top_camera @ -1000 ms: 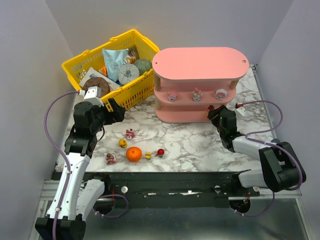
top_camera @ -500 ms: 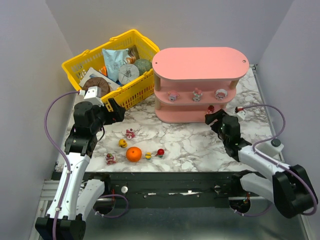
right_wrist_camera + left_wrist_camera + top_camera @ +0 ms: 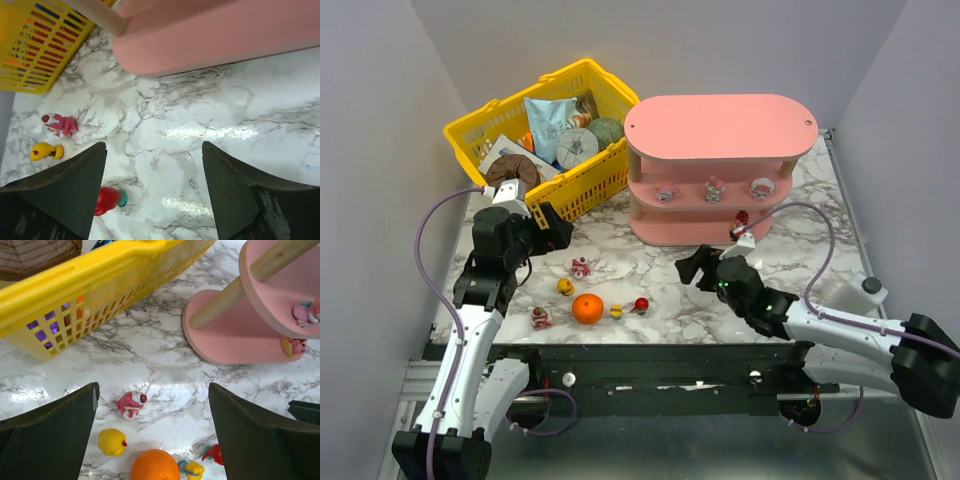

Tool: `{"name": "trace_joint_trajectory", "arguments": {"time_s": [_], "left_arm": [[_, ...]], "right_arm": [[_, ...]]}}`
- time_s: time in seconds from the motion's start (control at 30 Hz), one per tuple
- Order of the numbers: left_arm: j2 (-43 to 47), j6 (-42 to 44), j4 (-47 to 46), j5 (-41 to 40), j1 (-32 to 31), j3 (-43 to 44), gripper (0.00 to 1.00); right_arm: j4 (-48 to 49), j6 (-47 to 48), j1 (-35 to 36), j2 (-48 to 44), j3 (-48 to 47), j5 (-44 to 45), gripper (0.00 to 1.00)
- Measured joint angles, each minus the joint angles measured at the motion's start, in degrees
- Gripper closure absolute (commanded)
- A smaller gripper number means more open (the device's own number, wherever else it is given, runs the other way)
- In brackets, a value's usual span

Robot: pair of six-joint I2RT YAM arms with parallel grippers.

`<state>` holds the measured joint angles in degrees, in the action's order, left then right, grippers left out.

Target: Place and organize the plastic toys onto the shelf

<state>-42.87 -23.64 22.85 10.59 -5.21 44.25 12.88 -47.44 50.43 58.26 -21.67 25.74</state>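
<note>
My left pincer (image 3: pixel 552 228) is open and holds nothing. It hangs over the marble-pattern tabletop (image 3: pixel 700 290), just in front of the yellow plastic mesh basket (image 3: pixel 470 128). In my left wrist view the small pink-and-white plastic figurine (image 3: pixel 131 404) lies on its side on the tabletop, below the gap between my two fingers and apart from both. Nearer to me is the small yellow plastic figurine (image 3: pixel 112 441). Beside it come the plain orange ball (image 3: pixel 155 466), the tiny yellow-and-blue figurine (image 3: pixel 192 469) and the small red figurine (image 3: pixel 215 454). One more pink figurine (image 3: pixel 541 318) lies left of the ball.

The basket is full of packaged goods, among them a light blue pouch (image 3: pixel 548 120) and a brown striped round piece (image 3: pixel 512 170).

Right of the basket, close beside it, stands the pink three-tier shelf (image 3: pixel 720 125) with rounded ends. Its middle board carries three pink-and-white figurines (image 3: pixel 714 189) in a row. A red-topped figurine (image 3: pixel 742 216) sits at the front edge of the bottom board.

My right pincer (image 3: pixel 692 266) is also open and empty. It is low over the tabletop in front of the shelf and points left, toward the loose toys. In my right wrist view the red figurine shows at the edge of one finger, partly hidden by it. The pink-and-white and yellow ones lie farther off, outside the jaws.
</note>
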Motion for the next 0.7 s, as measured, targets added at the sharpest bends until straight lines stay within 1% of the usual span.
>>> {"name": "trace_joint_trajectory", "arguments": {"time_s": [0.2, 0.27, 0.37, 0.4, 0.47, 0.5, 0.57, 0.6, 0.63, 0.7], "left_arm": [[-4.20, -0.31, 0.98, 0.15, -0.07, -0.07, 0.01], [-4.63, -0.66, 1.03, 0.17, -0.17, -0.07, 0.02], [-5.66, -1.60, 1.14, -0.39, -2.03, -0.07, 0.03], [-6.08, -1.88, 1.22, -0.74, -3.19, -0.09, 0.03], [-7.48, -3.04, 1.20, -4.28, -9.18, -0.13, 0.04], [-8.70, -3.96, 1.18, -6.38, -13.81, -0.24, 0.05], [-10.56, -5.40, 0.31, -9.57, -19.47, -0.85, 0.09], [-11.87, -6.58, -0.35, -11.41, -21.53, -1.60, 0.12], [-13.49, -7.65, -1.05, -13.22, -23.15, -2.73, 0.16], [-16.13, -9.01, -2.01, -16.20, -24.24, -4.72, 0.19]], "right_arm": [[0.35, 4.55, 8.87, 11.82, -11.52, 4.94, 0.14], [0.96, 5.35, 10.88, 16.11, -15.72, 6.08, 0.14], [1.20, 5.57, 12.35, 19.28, -18.36, 6.27, 0.14], [1.18, 5.57, 12.52, 19.65, -18.56, 6.25, 0.14], [0.90, 5.55, 12.57, 19.85, -18.58, 6.25, 0.14], [0.57, 5.55, 12.57, 19.82, -18.58, 6.27, 0.14], [-0.17, 5.55, 12.57, 19.41, -18.58, 6.29, 0.13], [-0.74, 5.55, 12.57, 18.86, -18.58, 6.32, 0.13], [-1.51, 5.57, 12.57, 17.99, -18.53, 6.34, 0.13], [-2.69, 5.57, 12.57, 15.41, -18.21, 6.40, 0.13]]}}
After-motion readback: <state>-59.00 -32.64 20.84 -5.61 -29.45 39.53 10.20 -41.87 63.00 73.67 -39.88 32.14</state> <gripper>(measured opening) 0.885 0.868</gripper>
